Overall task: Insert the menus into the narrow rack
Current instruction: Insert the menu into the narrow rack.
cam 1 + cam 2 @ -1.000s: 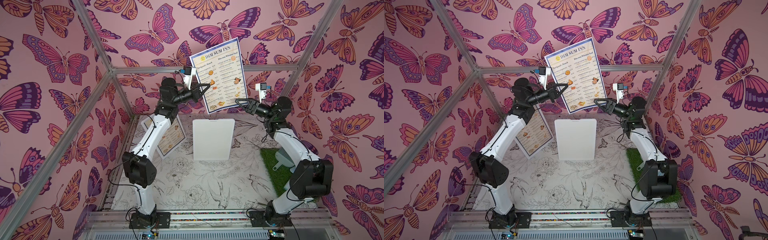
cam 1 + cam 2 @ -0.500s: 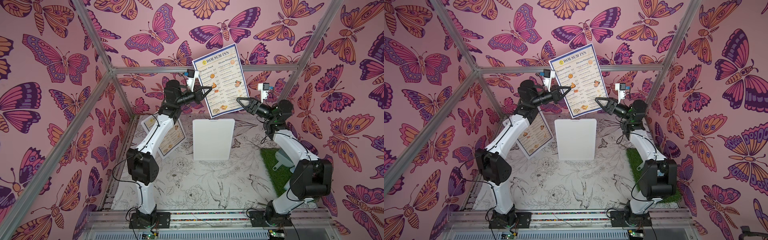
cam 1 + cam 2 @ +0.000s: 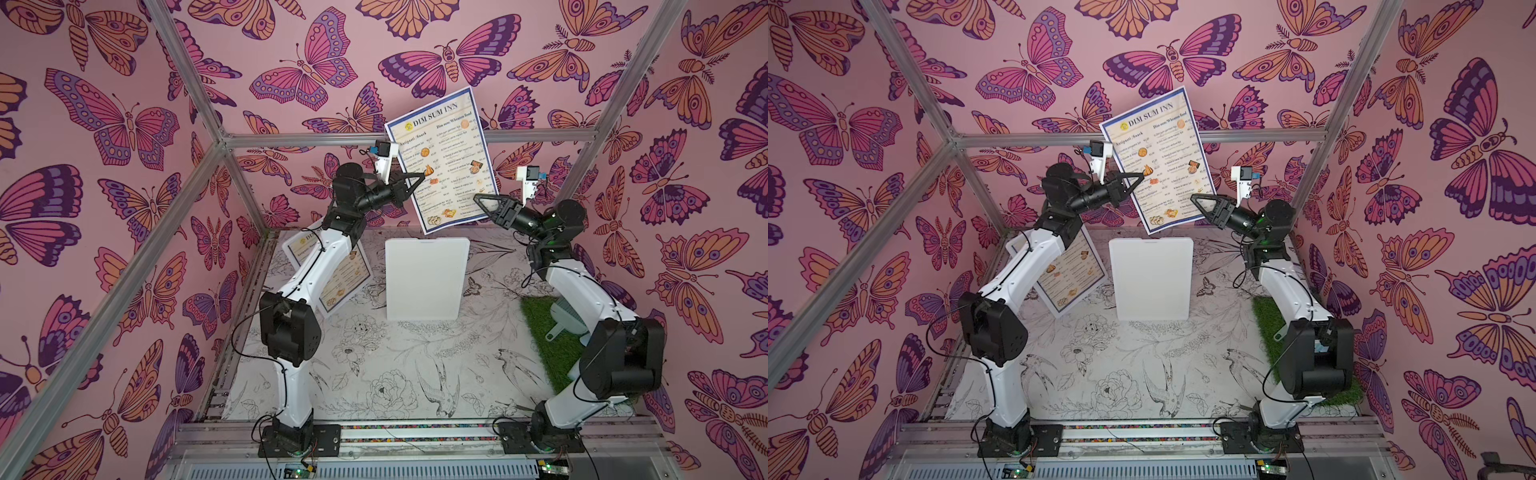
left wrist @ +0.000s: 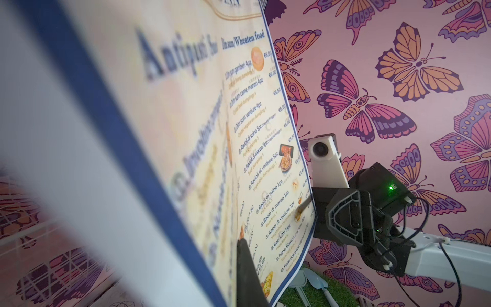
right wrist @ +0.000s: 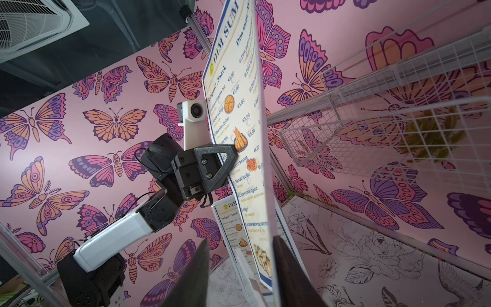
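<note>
One menu (image 3: 442,160) (image 3: 1156,160), cream with a blue border, hangs upright in the air near the back wall. My left gripper (image 3: 422,176) (image 3: 1140,176) (image 4: 239,242) is shut on its left edge, as the right wrist view also shows (image 5: 233,151). My right gripper (image 3: 478,197) (image 3: 1194,198) (image 5: 240,240) is open, its fingers straddling the menu's lower right edge (image 5: 265,212) without clamping it. A second menu (image 3: 345,278) (image 3: 1071,270) lies on the table under my left arm. The white wire rack (image 5: 372,119) shows only in the wrist views.
A white rectangular board (image 3: 426,278) (image 3: 1152,278) sits mid-table below the held menu. A green grass mat (image 3: 548,345) (image 3: 1266,332) with small pale blue tools (image 4: 316,281) lies at the right under my right arm. Butterfly-patterned walls and metal frame bars enclose the table.
The left arm has shifted a little right and the held menu has sunk slightly. The right gripper's fingers have narrowed somewhat around the menu's edge.
</note>
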Controlling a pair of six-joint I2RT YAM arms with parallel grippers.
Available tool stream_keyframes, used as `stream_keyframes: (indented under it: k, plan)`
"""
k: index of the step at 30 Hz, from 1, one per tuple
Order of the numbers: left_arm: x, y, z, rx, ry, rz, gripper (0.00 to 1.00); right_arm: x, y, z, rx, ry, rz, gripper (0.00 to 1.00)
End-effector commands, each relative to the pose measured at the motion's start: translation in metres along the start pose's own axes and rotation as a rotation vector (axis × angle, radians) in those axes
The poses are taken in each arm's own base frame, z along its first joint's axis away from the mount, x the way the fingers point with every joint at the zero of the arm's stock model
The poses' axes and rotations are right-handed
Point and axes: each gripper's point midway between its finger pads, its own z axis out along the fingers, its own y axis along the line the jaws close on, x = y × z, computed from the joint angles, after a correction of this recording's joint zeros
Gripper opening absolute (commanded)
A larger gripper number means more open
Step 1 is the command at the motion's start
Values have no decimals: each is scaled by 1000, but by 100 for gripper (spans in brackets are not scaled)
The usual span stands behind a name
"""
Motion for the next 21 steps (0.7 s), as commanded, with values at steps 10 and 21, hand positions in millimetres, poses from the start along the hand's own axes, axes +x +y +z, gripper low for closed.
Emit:
stream_keyframes:
  k: [10, 21]
  plan:
    - [-1, -1, 4, -9, -54, 0, 2, -13, 7, 0, -16, -44, -41, 41]
    - [5, 1, -2, -41, -58, -7, 2, -9, 4, 4, -18, -20, -26, 41]
